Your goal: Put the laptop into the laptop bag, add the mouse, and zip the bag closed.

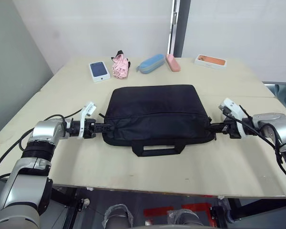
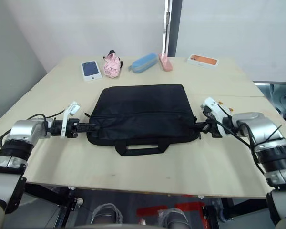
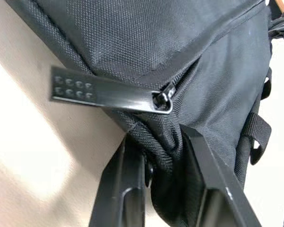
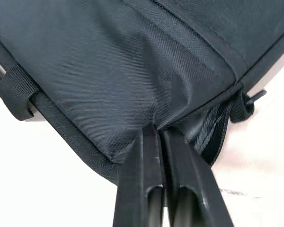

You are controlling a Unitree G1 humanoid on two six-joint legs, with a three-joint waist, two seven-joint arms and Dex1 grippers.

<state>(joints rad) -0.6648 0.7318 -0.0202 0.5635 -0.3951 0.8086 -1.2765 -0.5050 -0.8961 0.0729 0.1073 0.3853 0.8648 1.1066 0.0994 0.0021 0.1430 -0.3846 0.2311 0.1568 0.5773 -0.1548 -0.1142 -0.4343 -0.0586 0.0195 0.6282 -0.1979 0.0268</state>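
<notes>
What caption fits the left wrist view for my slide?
Left gripper pinching the corner of the black fabric laptop bag beside its black zipper pull on the pale tabletop.

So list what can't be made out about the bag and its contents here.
1. Whether anything is inside: the laptop bag is closed fabric in both eye views.
2. Zipper's full run: the left wrist view shows just the pull at one corner.
3. What the right gripper pinches: its fingers sit together at the bag's edge, fabric between them unclear.

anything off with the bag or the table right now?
Nothing stands out. The laptop bag lies flat and square on the table, the left gripper pinching its left corner and the right gripper its right corner.
</notes>
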